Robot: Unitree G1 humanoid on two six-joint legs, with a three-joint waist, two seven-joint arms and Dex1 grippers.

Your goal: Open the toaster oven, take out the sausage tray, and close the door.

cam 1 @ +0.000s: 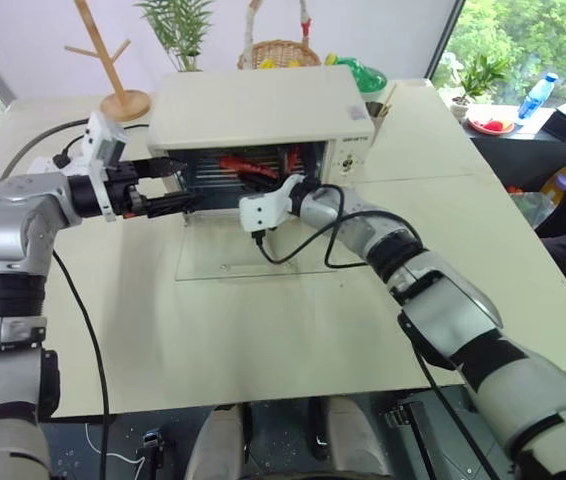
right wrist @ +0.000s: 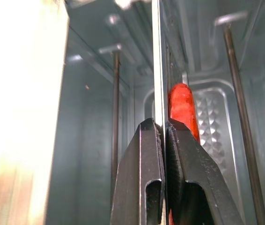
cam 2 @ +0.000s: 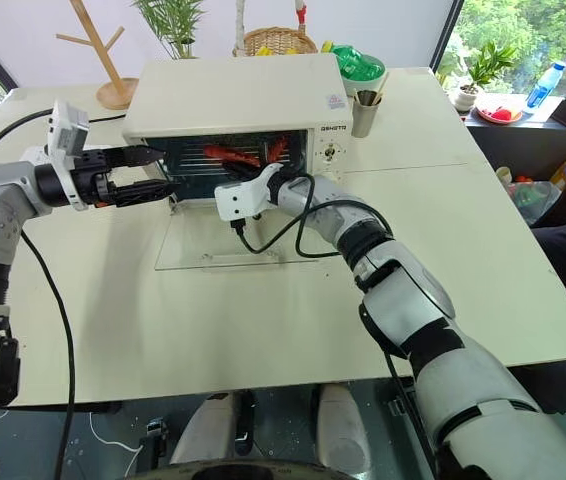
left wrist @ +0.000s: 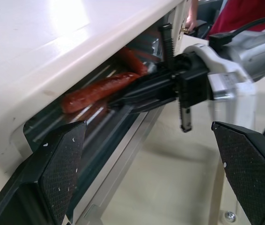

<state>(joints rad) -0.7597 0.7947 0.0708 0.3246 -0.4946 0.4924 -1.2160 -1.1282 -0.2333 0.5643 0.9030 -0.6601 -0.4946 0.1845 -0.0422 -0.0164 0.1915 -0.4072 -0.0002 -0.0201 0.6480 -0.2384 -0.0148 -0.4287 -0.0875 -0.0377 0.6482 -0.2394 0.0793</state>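
Cream-white and boxy, the toaster oven (cam 1: 263, 110) sits toward the far side of the table (cam 1: 293, 330), and I see its door (cam 1: 253, 250) dropped flat onto the tabletop in front of it, glass panel facing up. Starting at my left, the left end effector (cam 1: 168, 185) hangs at the oven's left front corner with its two black fingers (left wrist: 62, 168) spread wide and nothing between them. In the left wrist view those pads frame the open cavity and the other arm reaching in. Inside the cavity lies the sausage tray (right wrist: 159, 61), its red-brown sausages (left wrist: 99, 89) resting on the rack. Moving right, the right end effector (right wrist: 164, 129) reaches into the mouth of the oven, and I see its fingers pinched tight on the tray's thin metal edge, a sausage tip just beyond them. At the oven's right side is the knob panel (cam 1: 348, 150). Behind the oven stand a wicker basket (cam 1: 278, 50) and a wooden rack (cam 1: 113, 60).
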